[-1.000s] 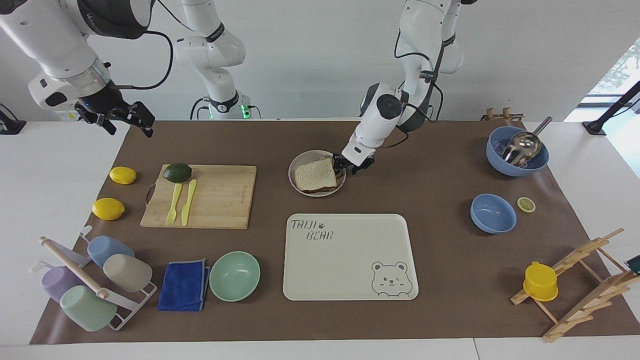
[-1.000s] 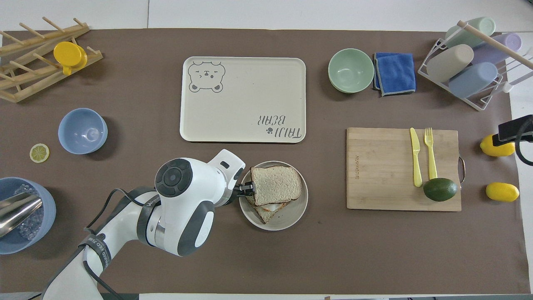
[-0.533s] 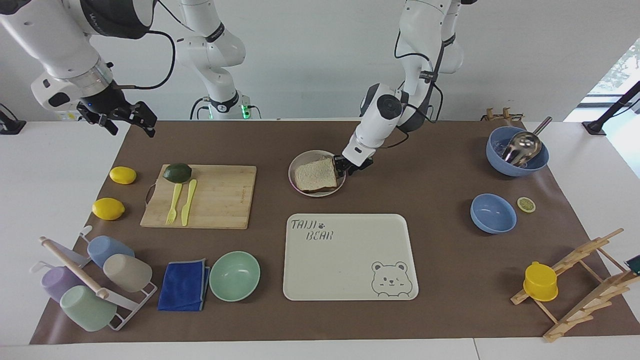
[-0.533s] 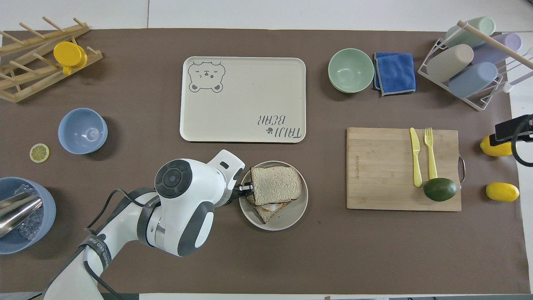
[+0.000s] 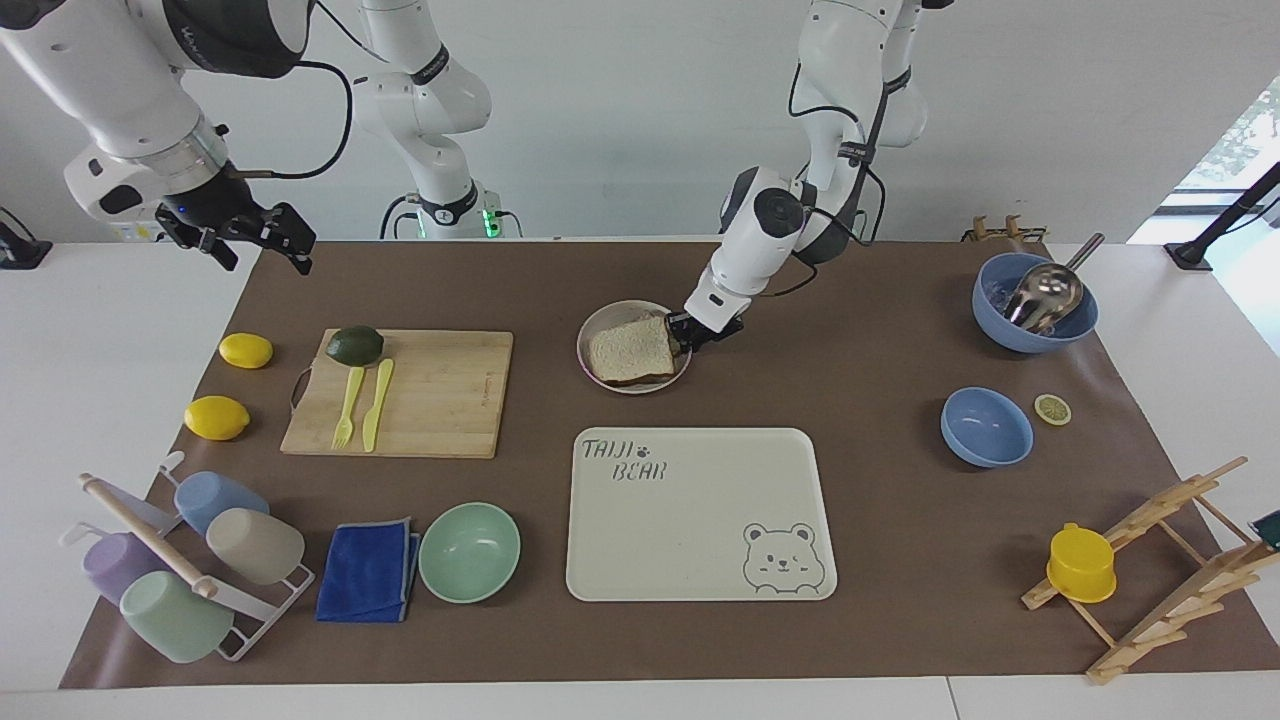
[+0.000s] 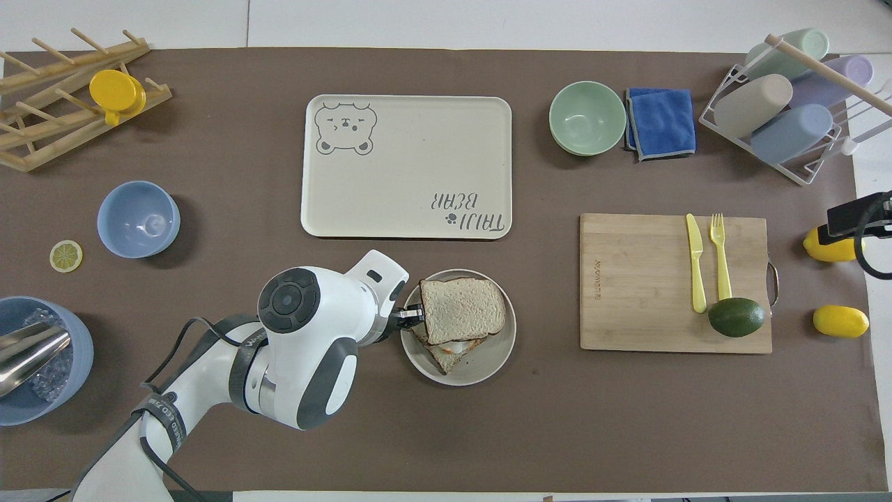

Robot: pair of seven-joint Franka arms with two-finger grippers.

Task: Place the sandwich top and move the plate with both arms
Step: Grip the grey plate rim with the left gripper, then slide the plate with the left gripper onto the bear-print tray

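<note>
The sandwich top point(image 5: 630, 350) point(image 6: 462, 309), a plain bread slice, lies on a lower slice with egg on the round beige plate point(image 5: 600, 320) point(image 6: 481, 366). The plate sits mid-table, nearer to the robots than the bear tray. My left gripper point(image 5: 683, 338) point(image 6: 412, 317) is down at the plate's rim on the side toward the left arm's end, shut on that rim beside the bread. My right gripper point(image 5: 258, 258) hangs open and empty over the table corner at the right arm's end. In the overhead view only its black tip point(image 6: 851, 217) shows, above a lemon.
The cream bear tray point(image 5: 700, 590) lies just beyond the plate, away from the robots. A cutting board point(image 5: 440, 400) with avocado, knife and fork sits toward the right arm's end, with two lemons point(image 5: 216, 417) beside it. Blue bowls point(image 5: 986, 427) stand toward the left arm's end.
My left gripper's fingers have closed at the plate's rim. The right gripper has drifted slightly toward the board. The bread and plate have stayed put.
</note>
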